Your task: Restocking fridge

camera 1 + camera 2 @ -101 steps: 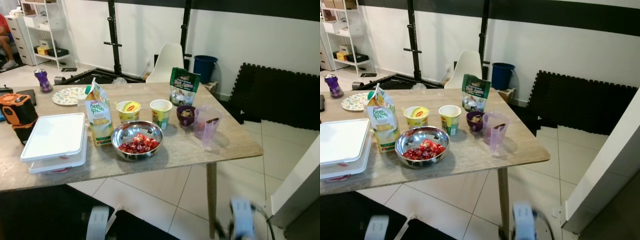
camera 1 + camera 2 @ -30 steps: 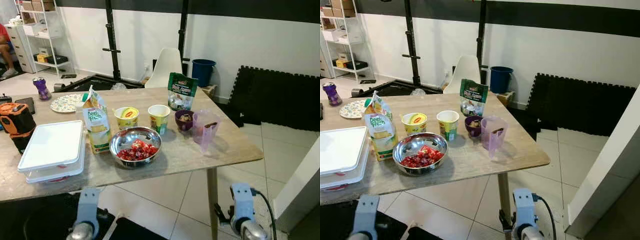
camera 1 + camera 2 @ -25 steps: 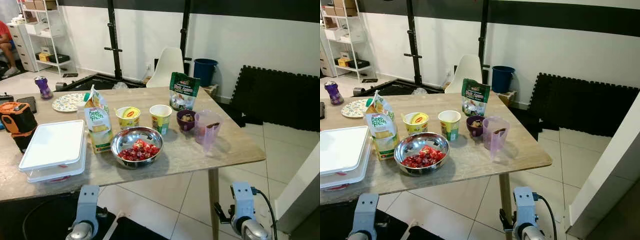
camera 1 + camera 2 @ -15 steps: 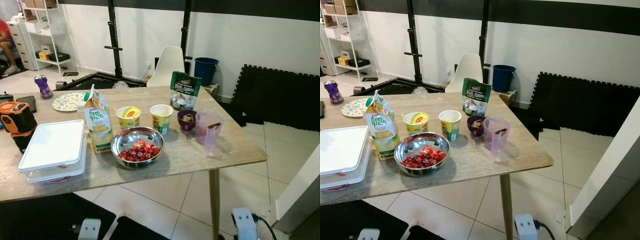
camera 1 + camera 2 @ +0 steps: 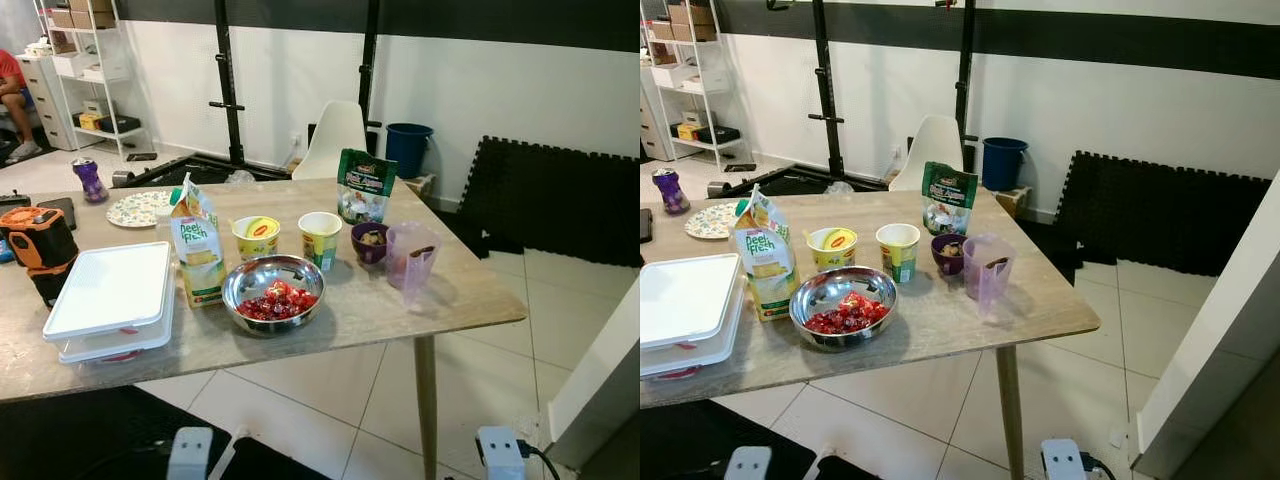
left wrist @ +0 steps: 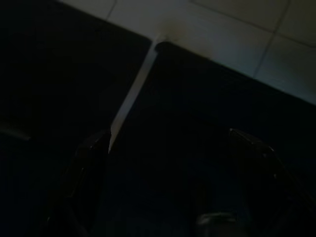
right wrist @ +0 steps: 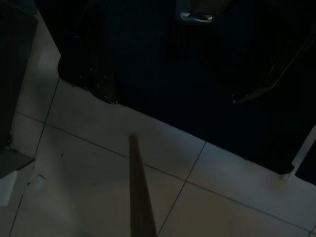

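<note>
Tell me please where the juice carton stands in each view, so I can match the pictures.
Left eye view: the juice carton stands left of centre on the table, just left of the steel bowl of red fruit.
Right eye view: the carton sits further toward the left edge, again beside the bowl.
Left wrist view: not in it.
Right wrist view: not in it.
Shared landmark: the steel bowl.

A room in a home, seemingly part dining area, part home gym. A wooden table [image 5: 400, 310] holds food (juice carton [image 5: 197, 245], bowl of red fruit [image 5: 274, 292]), while a black exercise rack [image 5: 228, 85] and foam mats [image 5: 555, 195] line the wall beyond.
</note>
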